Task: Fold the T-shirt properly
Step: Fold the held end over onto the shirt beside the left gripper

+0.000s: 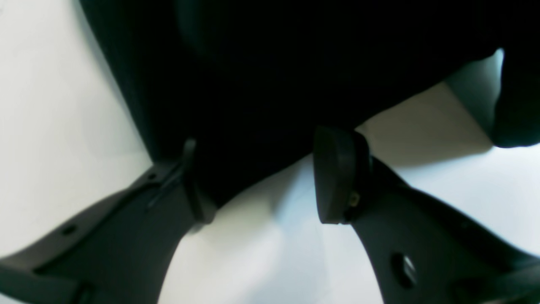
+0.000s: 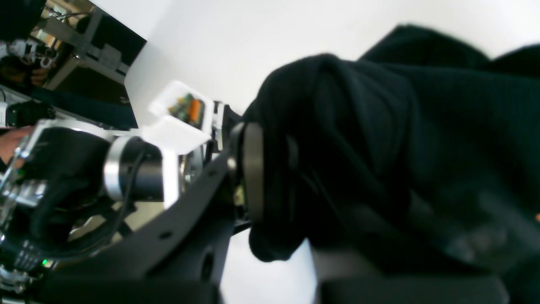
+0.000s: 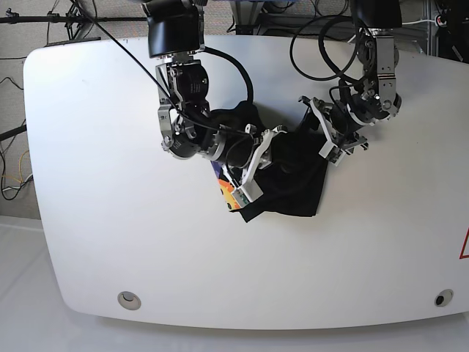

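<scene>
On white table, crumpled black T-shirt

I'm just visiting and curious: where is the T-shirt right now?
In the base view the T-shirt lies bunched mid-table between both arms, pinched by the right gripper.

T-shirt: print mostly hidden under right arm | left wrist view: fabric blurred, cut off at top

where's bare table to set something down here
Bare table stretches along the view's left side, the near edge below the T-shirt, and the far right. The middle is crowded: both arms meet over the bunched shirt, right gripper clamped on it, left gripper open at its edge.
</scene>
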`<state>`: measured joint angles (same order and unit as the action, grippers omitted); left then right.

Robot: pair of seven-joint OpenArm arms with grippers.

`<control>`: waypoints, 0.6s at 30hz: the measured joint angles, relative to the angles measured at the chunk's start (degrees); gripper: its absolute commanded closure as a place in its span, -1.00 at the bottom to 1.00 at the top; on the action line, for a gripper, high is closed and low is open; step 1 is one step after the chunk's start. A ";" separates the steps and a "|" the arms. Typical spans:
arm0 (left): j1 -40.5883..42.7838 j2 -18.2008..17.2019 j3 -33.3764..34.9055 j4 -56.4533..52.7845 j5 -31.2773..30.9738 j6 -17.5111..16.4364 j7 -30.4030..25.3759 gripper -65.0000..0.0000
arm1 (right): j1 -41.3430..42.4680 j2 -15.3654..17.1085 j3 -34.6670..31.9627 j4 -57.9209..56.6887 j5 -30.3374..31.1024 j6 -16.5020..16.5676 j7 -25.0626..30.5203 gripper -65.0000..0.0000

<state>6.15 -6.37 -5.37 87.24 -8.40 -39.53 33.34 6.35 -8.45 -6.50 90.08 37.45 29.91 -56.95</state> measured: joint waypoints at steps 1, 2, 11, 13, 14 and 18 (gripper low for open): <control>0.02 -0.02 0.00 0.00 -0.02 0.00 0.00 0.00 | 0.02 0.00 -0.17 -0.26 0.04 0.04 0.11 1.00; 0.02 -0.02 0.00 0.00 0.00 0.00 0.00 0.00 | 0.00 0.00 -0.24 -0.28 0.02 0.02 0.24 1.00; 0.00 0.00 0.13 0.02 0.04 -0.22 0.00 0.00 | -0.07 0.04 -0.28 -0.22 -1.22 1.90 -0.76 0.98; -0.11 0.00 0.13 0.02 0.07 -0.22 0.00 0.00 | -0.04 0.02 -0.28 -0.15 -1.18 2.05 -0.90 0.98; -0.15 0.00 0.13 0.02 0.04 -0.22 0.00 0.00 | 0.00 0.02 -0.31 -0.15 -1.16 2.03 -1.01 0.97; -0.31 0.02 0.13 0.07 0.15 -0.22 0.07 0.00 | 0.04 0.02 -0.26 -0.13 -1.07 2.05 -1.75 0.95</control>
<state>5.85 -6.35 -5.23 87.31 -8.25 -39.75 33.41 6.39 -8.43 -6.76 89.95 36.38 31.97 -58.70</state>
